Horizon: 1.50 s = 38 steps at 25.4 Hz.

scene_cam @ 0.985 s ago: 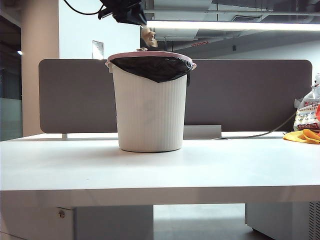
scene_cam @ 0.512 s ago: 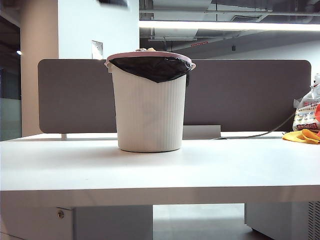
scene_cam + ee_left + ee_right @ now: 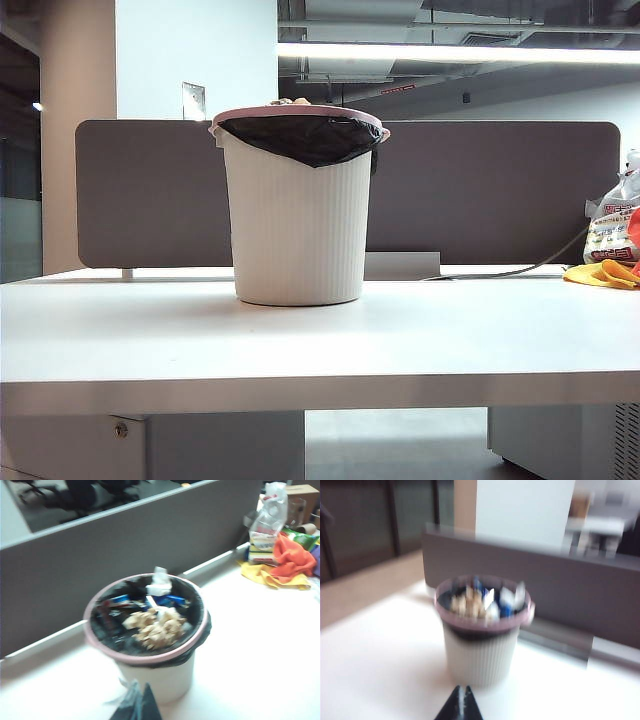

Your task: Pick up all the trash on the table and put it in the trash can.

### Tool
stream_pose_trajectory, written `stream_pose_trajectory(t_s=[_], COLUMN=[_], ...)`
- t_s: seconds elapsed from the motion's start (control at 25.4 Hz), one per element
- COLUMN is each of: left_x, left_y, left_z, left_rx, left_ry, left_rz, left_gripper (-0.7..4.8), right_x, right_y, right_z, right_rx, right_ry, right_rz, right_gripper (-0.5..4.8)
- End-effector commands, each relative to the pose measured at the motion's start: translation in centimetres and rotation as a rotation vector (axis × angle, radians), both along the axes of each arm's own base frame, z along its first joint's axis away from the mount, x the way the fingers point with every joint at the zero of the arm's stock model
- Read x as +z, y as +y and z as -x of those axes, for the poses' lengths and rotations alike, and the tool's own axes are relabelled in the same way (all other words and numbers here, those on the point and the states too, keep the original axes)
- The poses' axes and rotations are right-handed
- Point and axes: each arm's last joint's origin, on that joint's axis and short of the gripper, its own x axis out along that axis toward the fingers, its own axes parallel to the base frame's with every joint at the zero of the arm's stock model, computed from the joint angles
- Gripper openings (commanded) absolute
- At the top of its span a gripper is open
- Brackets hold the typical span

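Crumpled beige-brown paper trash is seen piled inside the trash can, resting on the black bag liner together with blue wrappers and a white scrap of paper near the rim. In the exterior view only a small bit of paper is visible above the pinkish rim. No loose paper ball is seen on the table in any view.

The trash can stands upright on the table, in front of a grey partition panel. A printed plastic bag and a yellow cloth with an orange cloth lie at the far right edge of the table, well apart from the can.

The left gripper is held above and to one side of the can, its dark fingertips drawn together, a thin whitish scrap between them. The right gripper is likewise raised off the table and aimed at the can, fingertips together, holding nothing; that view is blurred. Neither gripper is visible in the exterior view.
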Motion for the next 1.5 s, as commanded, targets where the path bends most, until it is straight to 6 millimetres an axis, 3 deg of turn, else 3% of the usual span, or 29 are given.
stream_pose_trajectory(t_s=[0.04,0.16,0.24,0.35,0.47,0.59,0.63,0.67,0.71,0.87,0.95,1.18,1.34,1.5], left_x=[0.3,-0.4,-1.8,-4.7,-10.3,-16.2,-19.6,-21.0,-24.2,-31.4,-33.9,-38.7,-39.8,-40.7], left_y=[1.6,4.2,5.6,6.9,7.7,7.1,6.6,6.4,5.8,4.9,4.6,4.3,4.2,4.3], left_z=[3.9,10.7,14.1,17.2,19.2,18.2,17.0,16.5,15.6,13.2,12.3,11.5,11.4,11.2], left_rx=[0.027,0.036,0.049,0.075,0.091,0.052,0.029,0.016,-0.036,-0.031,-0.019,0.008,0.006,0.040], left_ry=[0.005,-0.021,-0.045,-0.051,-0.045,-0.047,-0.055,-0.059,-0.069,-0.053,-0.046,0.054,0.070,0.051], left_rz=[-0.018,0.031,0.066,0.106,0.104,0.180,0.213,0.223,0.244,0.366,0.391,0.365,0.335,0.301], left_gripper=[-0.05,-0.05,-0.05,-0.05,-0.05,-0.05,-0.05,-0.05,-0.05,-0.05,-0.05,-0.05,-0.05,-0.05], right_x=[-2.3,-4.8,-6.6,-8.6,-11.0,-13.2,-14.5,-15.1,-16.6,-20.9,-23.0,-27.1,-29.8,-31.0], right_y=[-0.1,-1.1,-1.5,-1.4,-0.8,-0.4,-0.2,-0.1,-0.1,-0.1,-0.2,-0.2,-0.2,-0.2], right_z=[0.5,3.8,5.0,4.7,3.0,1.5,0.9,0.6,0.3,0.1,-0.2,-0.3,-0.2,-0.2], right_rx=[-0.005,-0.053,-0.059,-0.058,-0.011,-0.008,-0.006,-0.007,-0.006,-0.036,-0.086,-0.100,-0.083,-0.085], right_ry=[0.099,0.098,0.113,0.151,0.198,0.170,0.148,0.135,0.098,0.032,0.082,0.182,0.254,0.250], right_rz=[0.019,-0.037,-0.071,-0.068,-0.115,-0.122,-0.127,-0.127,-0.118,-0.040,-0.024,0.016,0.036,0.028], right_gripper=[-0.07,-0.07,-0.07,-0.07,-0.07,-0.07,-0.07,-0.07,-0.07,-0.07,-0.07,-0.07,-0.07,-0.07])
